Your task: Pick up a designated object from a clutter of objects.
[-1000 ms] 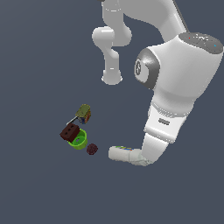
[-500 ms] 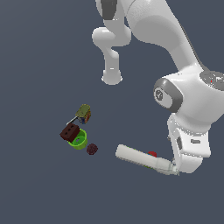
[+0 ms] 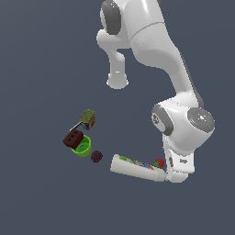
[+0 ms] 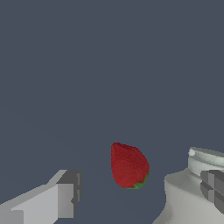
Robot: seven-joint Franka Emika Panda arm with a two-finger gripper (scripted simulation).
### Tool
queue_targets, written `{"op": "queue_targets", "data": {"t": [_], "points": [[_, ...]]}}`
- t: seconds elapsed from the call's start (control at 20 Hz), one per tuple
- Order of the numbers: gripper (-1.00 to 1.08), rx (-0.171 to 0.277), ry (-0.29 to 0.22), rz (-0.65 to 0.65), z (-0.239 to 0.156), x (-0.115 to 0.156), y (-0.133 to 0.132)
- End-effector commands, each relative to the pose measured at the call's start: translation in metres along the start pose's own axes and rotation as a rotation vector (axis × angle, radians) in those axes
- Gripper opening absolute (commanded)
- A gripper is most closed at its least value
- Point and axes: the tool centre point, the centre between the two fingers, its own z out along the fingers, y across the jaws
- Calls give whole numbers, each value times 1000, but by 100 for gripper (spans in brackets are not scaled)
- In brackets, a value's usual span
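The designated object is a tiny red strawberry (image 4: 128,166) with a green leafy end, lying on the floor between my two fingers in the wrist view. In the exterior view the strawberry (image 3: 159,163) shows as a small red spot beside the cap end of the white bottle. My gripper (image 4: 139,197) is open, one finger (image 4: 65,194) on one side of the strawberry and the other finger (image 4: 213,186) over the bottle's neck. In the exterior view the hand (image 3: 178,170) is low at the bottle's end; its fingertips are hidden there.
The white labelled bottle (image 3: 137,167) lies on its side, its neck (image 4: 197,175) close to my finger. Farther toward the exterior view's left are a maroon ball (image 3: 96,156), a green cup (image 3: 83,148), a dark brown block (image 3: 72,138) and an olive-orange box (image 3: 87,119).
The arm has swung down and toward the exterior view's left, bringing the hand low at the bottle's cap end. The bottle has shifted slightly; the strawberry now shows beside it.
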Motion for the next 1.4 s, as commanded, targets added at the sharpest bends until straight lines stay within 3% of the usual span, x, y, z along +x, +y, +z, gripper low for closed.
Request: {"op": "queue_targets", "data": {"t": [0.0, 0.05, 0.95, 1.0, 1.35], "points": [[100, 14, -13, 12, 10, -15, 1], [100, 4, -3, 0, 3, -3, 0], [100, 14, -14, 11, 60, -16, 0], [-100, 14, -14, 11, 60, -16, 0], [-100, 14, -14, 11, 60, -16, 0]]}}
